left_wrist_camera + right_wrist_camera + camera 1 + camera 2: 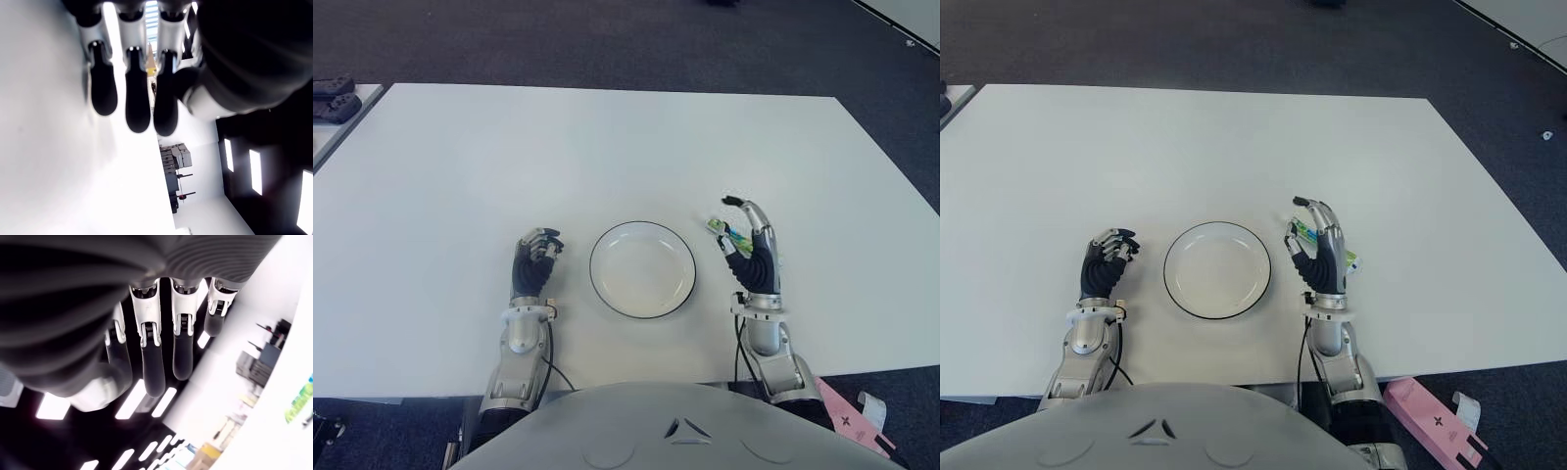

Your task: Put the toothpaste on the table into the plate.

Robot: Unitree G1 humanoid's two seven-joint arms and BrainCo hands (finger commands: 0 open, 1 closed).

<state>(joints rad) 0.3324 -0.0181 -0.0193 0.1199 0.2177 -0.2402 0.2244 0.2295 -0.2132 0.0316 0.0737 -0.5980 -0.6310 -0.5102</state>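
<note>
The desk (607, 147) looks smooth and matt white; the plate (642, 269) glossy, ceramic-like; the toothpaste (729, 235) a shiny printed tube.

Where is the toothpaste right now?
In the eye views the toothpaste is on the robot's right, just right of the plate, at the right hand, not yet in the plate.

Desk (607, 147): white, rectangular, on dark carpet (607, 39). Plate (642, 269): white, dark-rimmed, round, near the front edge, centre. Toothpaste (1347, 260): small tube with green print, lying at the plate's 3 o'clock, just beside it.
</note>
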